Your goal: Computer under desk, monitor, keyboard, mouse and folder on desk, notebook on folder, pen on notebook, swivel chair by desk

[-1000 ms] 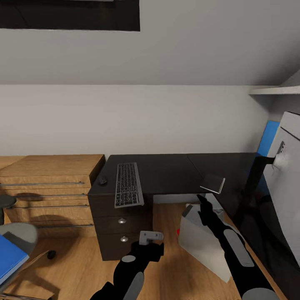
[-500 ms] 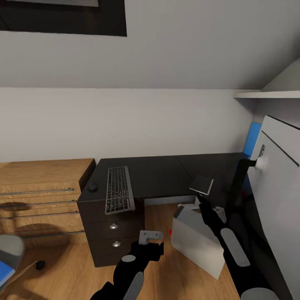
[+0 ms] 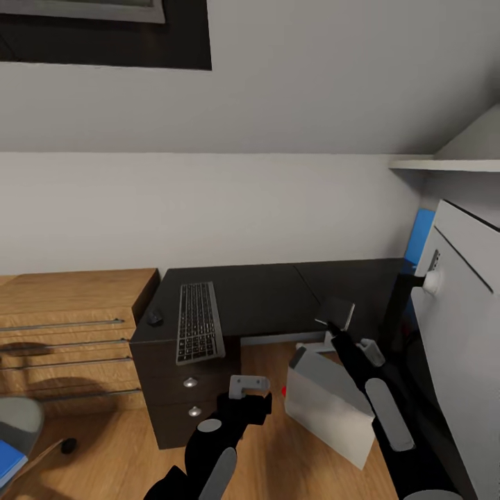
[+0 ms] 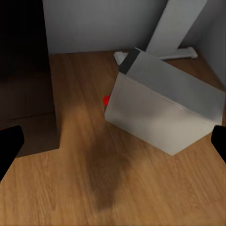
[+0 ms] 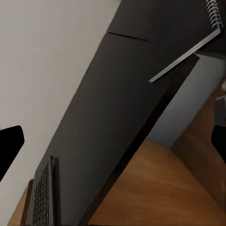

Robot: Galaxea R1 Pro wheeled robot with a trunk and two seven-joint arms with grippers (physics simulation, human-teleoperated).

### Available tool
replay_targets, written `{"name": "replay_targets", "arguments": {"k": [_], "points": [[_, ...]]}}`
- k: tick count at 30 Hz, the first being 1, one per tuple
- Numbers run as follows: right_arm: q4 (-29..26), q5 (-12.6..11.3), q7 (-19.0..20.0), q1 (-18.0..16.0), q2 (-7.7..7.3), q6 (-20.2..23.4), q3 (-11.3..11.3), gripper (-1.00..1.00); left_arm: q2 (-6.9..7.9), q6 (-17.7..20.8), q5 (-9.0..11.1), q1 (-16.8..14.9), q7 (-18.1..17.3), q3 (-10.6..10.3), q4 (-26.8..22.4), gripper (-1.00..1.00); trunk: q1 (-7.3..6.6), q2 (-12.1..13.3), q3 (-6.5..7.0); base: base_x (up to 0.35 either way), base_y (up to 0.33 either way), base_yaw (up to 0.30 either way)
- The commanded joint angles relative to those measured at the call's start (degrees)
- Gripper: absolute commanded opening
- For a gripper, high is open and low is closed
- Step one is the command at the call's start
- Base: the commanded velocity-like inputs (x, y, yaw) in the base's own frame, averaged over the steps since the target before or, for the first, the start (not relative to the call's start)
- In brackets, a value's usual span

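The keyboard (image 3: 199, 321) and the small dark mouse (image 3: 155, 317) lie on the left end of the black desk (image 3: 271, 295). The thin dark notebook (image 3: 337, 312) appears to lie at the desk's front edge; its spiral and pale page edge (image 5: 186, 55) show close by. My right gripper (image 3: 333, 332) is open just in front of it, and I cannot tell whether it touches. The grey-white computer (image 3: 326, 406) stands tilted on the floor by a white desk leg (image 4: 176, 26). My open left gripper (image 3: 248, 385) hovers beside it. The monitor (image 3: 462, 326) shows its back at right. The folder (image 3: 7, 460) lies on the swivel chair (image 3: 19, 415).
A light wooden drawer unit (image 3: 69, 326) stands left of the desk, whose dark drawer block (image 3: 184, 396) is under the keyboard. A blue wall panel (image 3: 420, 236) and a white shelf (image 3: 444, 165) are at the right. Wood floor (image 3: 125, 451) lies between chair and desk.
The head camera has swung right, so the desk, drawer unit and chair sit further left in the picture. The right arm has shifted a little, the left barely, and both grippers stay open.
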Motion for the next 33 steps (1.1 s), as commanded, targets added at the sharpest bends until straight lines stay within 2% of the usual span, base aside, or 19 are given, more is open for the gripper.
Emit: {"name": "replay_targets", "arguments": {"k": [1,2,3,6,8,9,14,22,28,30,33], "points": [[-0.3,1.8,-1.2,0.0,0.07,0.2,0.4,1.0,0.01,0.1,0.6,-0.1,0.6,-0.1,-0.1,1.0,-0.23,0.4,0.12,0.0,0.0,0.0],[-0.4,3.0,-1.5,0.1,0.1,0.2,0.6,1.0,0.01,0.1,0.6,-0.1,0.6,-0.1,-0.1,1.0,-0.45,0.8,0.3,0.0,0.0,0.0],[-0.7,8.6,-2.8,0.1,0.17,0.3,2.6,1.0,0.02,0.1,0.6,-0.1,0.6,-0.1,-0.2,1.0,-0.67,1.2,0.48,0.0,0.0,0.0],[-0.7,11.3,-4.3,0.1,0.18,0.3,3.9,1.0,0.05,0.1,0.6,-0.1,0.6,-0.1,-0.2,1.0,-1.11,2.0,0.84,0.0,0.0,0.0],[-0.8,13.2,-6.7,0.1,0.19,0.5,5.2,1.0,0.08,0.1,0.6,-0.1,0.6,-0.1,-0.2,1.0,-1.11,2.0,0.84,0.0,0.0,0.0],[-1.1,14.1,-9.6,0.1,0.16,0.5,6.7,1.0,0.11,0.1,0.7,-0.1,0.5,-0.1,-0.2,1.0,-1.11,2.0,0.84,0.0,0.0,0.0],[-3.1,15.3,-15.6,0.1,0.12,-0.2,9.9,1.0,0.17,0.2,0.7,-0.1,0.4,-0.1,-0.2,1.0,-1.11,2.0,0.84,0.0,0.0,0.0],[-3.8,15.5,-17.9,0.1,0.16,-3.1,11.8,1.0,0.19,0.2,0.7,-0.1,0.4,-0.1,-0.1,1.0,-1.11,2.0,0.84,0.025,0.0,0.0],[-4.1,16.0,-18.9,0.1,-0.31,-0.6,14.9,1.0,0.23,0.2,0.7,-0.1,0.4,-0.1,-0.1,1.0,-1.11,2.0,0.84,0.196,0.0,0.0],[-4.3,17.0,-19.9,0.0,-0.46,1.0,15.4,1.0,0.25,0.2,0.7,-0.1,0.4,-0.1,-0.1,1.0,-1.11,2.0,0.84,0.157,0.0,0.0],[-4.7,21.5,-22.7,-0.1,-0.61,5.0,15.9,1.0,0.27,0.2,0.7,-0.1,0.4,-0.1,-0.1,1.0,-1.11,2.0,0.84,0.073,0.0,0.0]]}}
